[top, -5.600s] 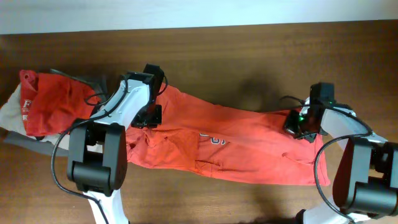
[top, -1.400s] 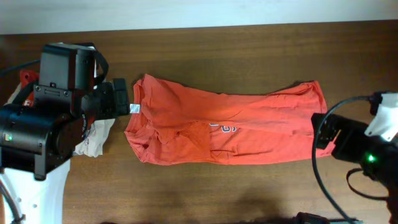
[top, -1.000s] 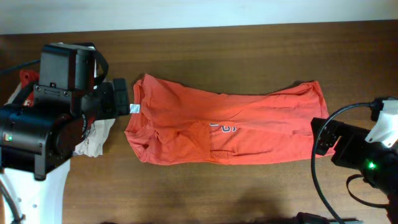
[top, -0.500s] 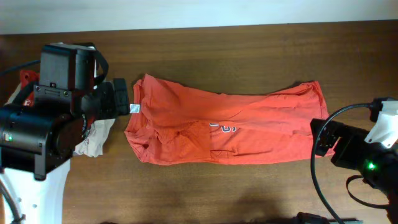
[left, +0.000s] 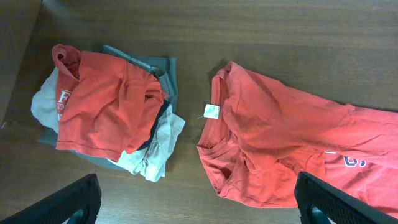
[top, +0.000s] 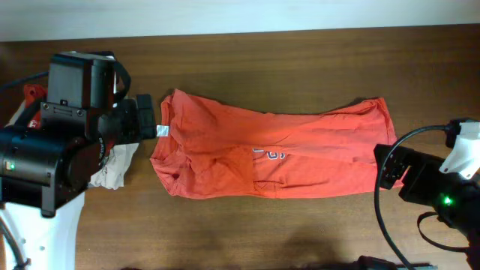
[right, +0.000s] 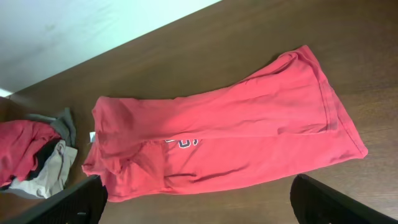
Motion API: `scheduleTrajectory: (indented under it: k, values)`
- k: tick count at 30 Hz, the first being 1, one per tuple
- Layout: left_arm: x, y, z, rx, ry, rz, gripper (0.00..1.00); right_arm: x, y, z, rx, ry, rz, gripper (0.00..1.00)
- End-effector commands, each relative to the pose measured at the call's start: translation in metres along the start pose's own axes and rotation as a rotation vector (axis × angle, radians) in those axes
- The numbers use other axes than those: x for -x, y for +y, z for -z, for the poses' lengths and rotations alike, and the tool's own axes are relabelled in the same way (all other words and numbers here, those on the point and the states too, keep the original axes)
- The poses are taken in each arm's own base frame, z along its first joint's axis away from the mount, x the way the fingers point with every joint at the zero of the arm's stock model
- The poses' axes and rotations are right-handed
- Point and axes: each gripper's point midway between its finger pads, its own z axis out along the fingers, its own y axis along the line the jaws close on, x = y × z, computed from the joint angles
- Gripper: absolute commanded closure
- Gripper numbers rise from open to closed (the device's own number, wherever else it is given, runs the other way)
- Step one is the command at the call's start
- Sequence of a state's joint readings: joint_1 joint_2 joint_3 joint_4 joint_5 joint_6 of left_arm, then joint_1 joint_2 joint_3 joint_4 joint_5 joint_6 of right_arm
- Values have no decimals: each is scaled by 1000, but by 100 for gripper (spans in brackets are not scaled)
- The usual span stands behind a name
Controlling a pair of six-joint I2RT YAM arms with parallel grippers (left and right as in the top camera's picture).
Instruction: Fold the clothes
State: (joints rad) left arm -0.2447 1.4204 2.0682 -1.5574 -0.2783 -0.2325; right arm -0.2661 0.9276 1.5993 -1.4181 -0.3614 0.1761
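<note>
1. The orange-red T-shirt [top: 277, 157] lies flat across the middle of the brown wooden surface [top: 300, 67], as a long band running left to right.
2. Its collar end points to the left, and its hem end points to the right.
3. The cloth is rumpled and bunched near the collar and smoother toward the hem.
4. A small white tag [left: 211, 111] sticks out at the collar edge.
5. Part of a white-and-navy print [left: 354, 160] shows on the band; the letters are too cut off by a fold to read.
6. A pile of clothes [left: 106, 106] sits near the collar end, apart from the T-shirt. It has a red garment on top, with grey and pale pieces under it.
7. The left end effector [left: 196, 186] hangs above the surface with its fingers spread wide and nothing between them. In the overhead view, its arm covers much of the pile.
8. The right end effector [right: 196, 186] is likewise released and empty. From overhead, its arm sits at the lower right, just beside the hem corner.
</note>
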Motion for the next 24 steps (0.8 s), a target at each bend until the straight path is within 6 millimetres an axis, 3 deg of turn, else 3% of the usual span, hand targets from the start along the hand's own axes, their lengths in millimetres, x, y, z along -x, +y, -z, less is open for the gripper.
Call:
scheduleTrajectory:
  k: [1,24]
  values:
    - [1,2,0,8,-2,8,1,2,5,4,18,-10,19,1]
    - [1,2,0,8,-2,8,1,0,4,4,17,-1,15,1]
